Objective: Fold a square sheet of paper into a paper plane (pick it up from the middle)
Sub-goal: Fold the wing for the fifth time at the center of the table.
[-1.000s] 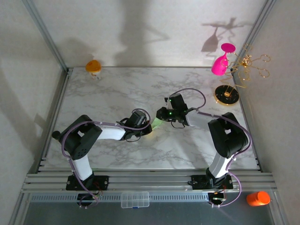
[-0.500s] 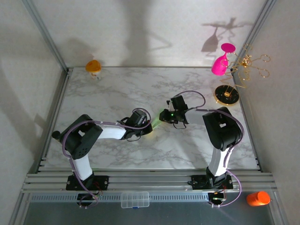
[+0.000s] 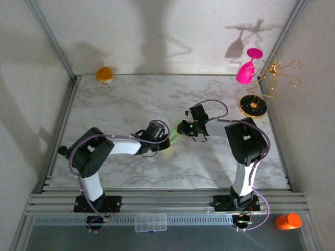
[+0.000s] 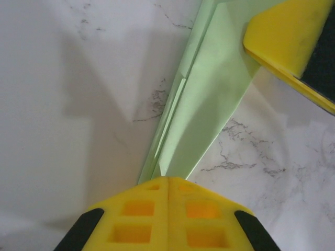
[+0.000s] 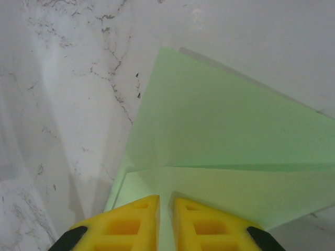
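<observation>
paper plane [image 4: 199, 120]: thin matt paper | table [image 3: 115, 104]: smooth marble-look | stand [image 3: 253, 106]: shiny gold metal

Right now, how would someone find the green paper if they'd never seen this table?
Look to the middle of the marble table, where the left arm and right arm meet. Pinched between the left arm's yellow jaws is the paper: a thin, folded, pale green strip, the only flat thing there.

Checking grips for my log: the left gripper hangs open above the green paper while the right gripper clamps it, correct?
No. The left gripper is shut on the green paper, as the left wrist view shows; the right gripper is part open.
</observation>
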